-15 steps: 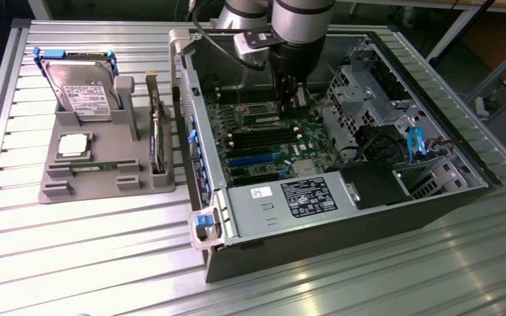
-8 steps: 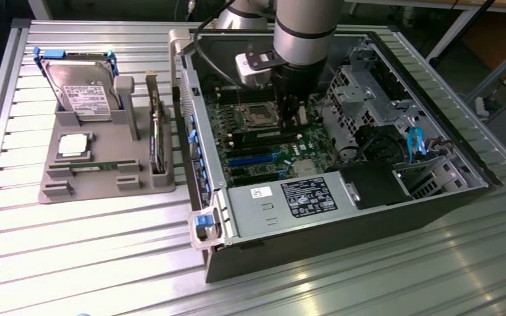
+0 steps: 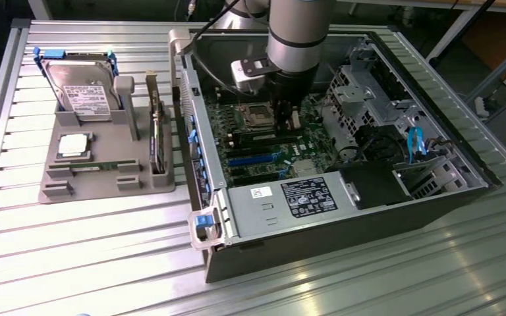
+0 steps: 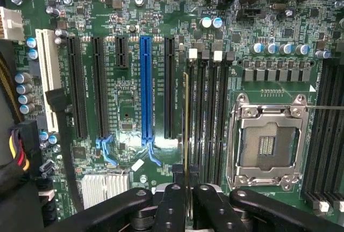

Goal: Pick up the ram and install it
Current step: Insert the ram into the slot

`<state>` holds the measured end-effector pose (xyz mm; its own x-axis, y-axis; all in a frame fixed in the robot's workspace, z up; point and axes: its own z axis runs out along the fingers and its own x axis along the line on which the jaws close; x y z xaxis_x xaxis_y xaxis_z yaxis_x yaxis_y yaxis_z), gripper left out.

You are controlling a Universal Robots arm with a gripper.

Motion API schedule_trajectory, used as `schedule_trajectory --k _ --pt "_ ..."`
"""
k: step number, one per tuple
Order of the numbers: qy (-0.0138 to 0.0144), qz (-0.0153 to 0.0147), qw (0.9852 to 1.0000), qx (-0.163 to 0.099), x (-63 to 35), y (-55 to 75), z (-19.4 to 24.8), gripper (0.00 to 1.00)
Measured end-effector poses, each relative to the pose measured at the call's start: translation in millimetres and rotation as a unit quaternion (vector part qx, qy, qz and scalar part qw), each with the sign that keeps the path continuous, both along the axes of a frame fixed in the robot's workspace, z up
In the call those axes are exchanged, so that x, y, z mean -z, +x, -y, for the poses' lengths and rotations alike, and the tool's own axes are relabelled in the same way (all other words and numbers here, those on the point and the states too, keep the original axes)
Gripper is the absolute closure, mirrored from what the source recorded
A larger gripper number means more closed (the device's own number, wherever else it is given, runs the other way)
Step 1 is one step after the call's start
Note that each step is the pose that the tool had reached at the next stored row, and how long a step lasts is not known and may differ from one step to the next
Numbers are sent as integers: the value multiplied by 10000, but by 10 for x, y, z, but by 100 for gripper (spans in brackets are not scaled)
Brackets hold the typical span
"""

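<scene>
Slatted aluminium table [image 3: 77, 250] carries an open black computer case [image 3: 341, 237]. Inside, the black gripper [image 4: 186, 202] has its fingers [image 4: 171, 206] clamped on the ram [image 4: 186, 119] — a thin green circuit strip seen edge-on — over the long black memory slots [image 4: 207, 114], beside the square silver processor socket [image 4: 267, 143] on the green motherboard [image 4: 129, 92].

— What kind of place is this?
— A robotics lab bench. A robot arm [image 3: 299, 33] reaches into an open computer case [image 3: 323, 247] on a slatted aluminium table [image 3: 77, 250], its gripper [image 4: 188, 190] clamping the ram [image 4: 186, 119]. In the exterior view, a parts fixture [image 3: 103, 181] sits at the case's nine o'clock.
</scene>
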<state>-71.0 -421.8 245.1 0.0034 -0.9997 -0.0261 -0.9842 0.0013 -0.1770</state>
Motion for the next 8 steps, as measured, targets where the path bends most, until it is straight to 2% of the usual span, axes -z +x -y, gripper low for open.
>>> schedule_trajectory --k 1,2,8 --pt "0 1 10000 52 16 -35 -44 89" --pt "0 0 10000 51 20 -36 -64 89" --pt "0 0 10000 51 67 -35 -66 89"
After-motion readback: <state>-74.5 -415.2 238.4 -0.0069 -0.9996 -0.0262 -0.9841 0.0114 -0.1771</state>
